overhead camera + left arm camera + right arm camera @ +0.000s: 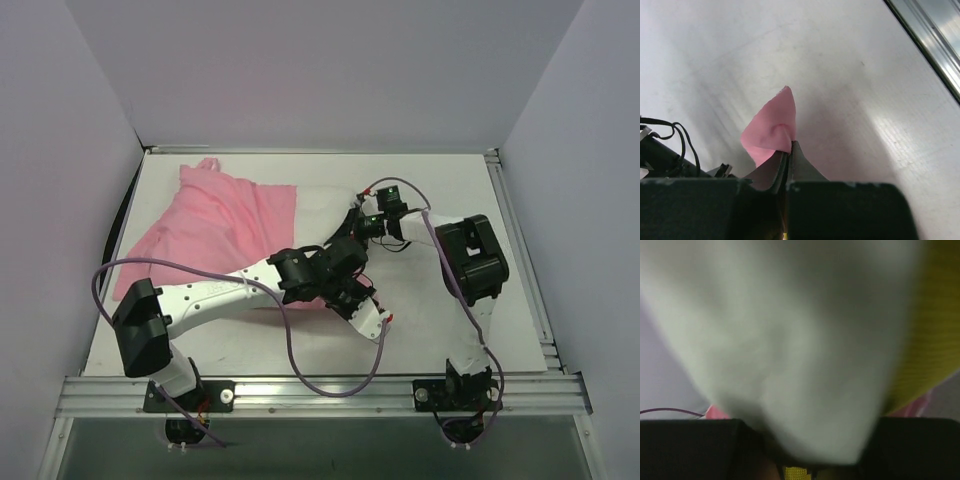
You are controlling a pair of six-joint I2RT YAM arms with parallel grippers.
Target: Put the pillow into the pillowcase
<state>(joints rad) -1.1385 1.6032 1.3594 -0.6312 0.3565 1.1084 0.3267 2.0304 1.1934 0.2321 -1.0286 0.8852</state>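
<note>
Basically, left gripper (789,150) pinches a pillowcase (771,131) corner; right gripper (355,215) clamps the pillow (790,350) at its right end. Pillowcase spreads left, so pillow likely goes leftward.

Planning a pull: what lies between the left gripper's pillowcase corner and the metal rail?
Only bare table separates pillowcase and rail, in the left wrist view.

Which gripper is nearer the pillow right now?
Right. The right gripper grips the pillow; the left gripper pinches a pillowcase corner, off the pillow.
</note>
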